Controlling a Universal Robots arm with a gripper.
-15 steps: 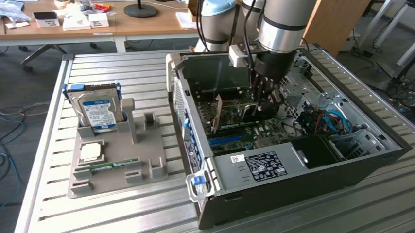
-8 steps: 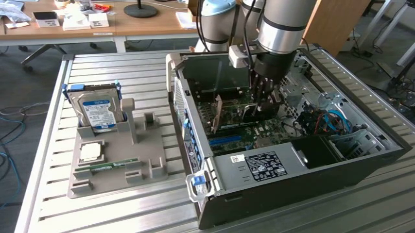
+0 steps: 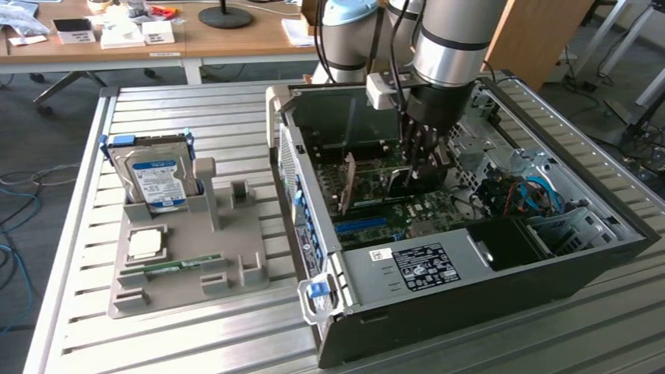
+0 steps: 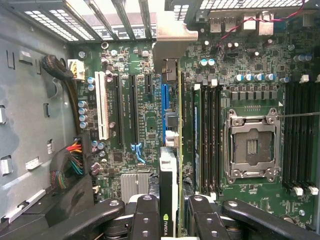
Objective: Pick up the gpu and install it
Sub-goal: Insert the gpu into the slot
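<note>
Peering into the open computer case (image 3: 582, 269), I see the claw (image 3: 421, 178) reaching well inside, pinching the gpu (image 4: 168, 185) between its fingers (image 4: 146, 217). The card stands on edge over the motherboard (image 4: 140, 95), in line with the long blue slot (image 4: 164, 107). Its silver bracket (image 4: 172, 37) sits up against the slotted rear wall (image 4: 120, 15). I cannot tell whether the card's lower edge has entered the slot.

The worry, to my eye, is alignment. If the card leans in the grip or sits a little to one side, its contacts would land on the slot's rim, and pressing down would bend the board rather than seat the card. The bracket could also catch on the rear wall and hold that end up.

Room is tight. A row of memory slots (image 4: 207, 135) stands just beside the card, with the bare processor socket (image 4: 251, 145) beyond them. A coloured cable bundle (image 4: 70, 165) lies well apart on the other side.

Out on the table (image 3: 229, 125), a grey holder (image 3: 244, 257) carries a hard drive (image 3: 156, 179), a processor (image 3: 146, 243) and a spare memory stick (image 3: 171, 266).
</note>
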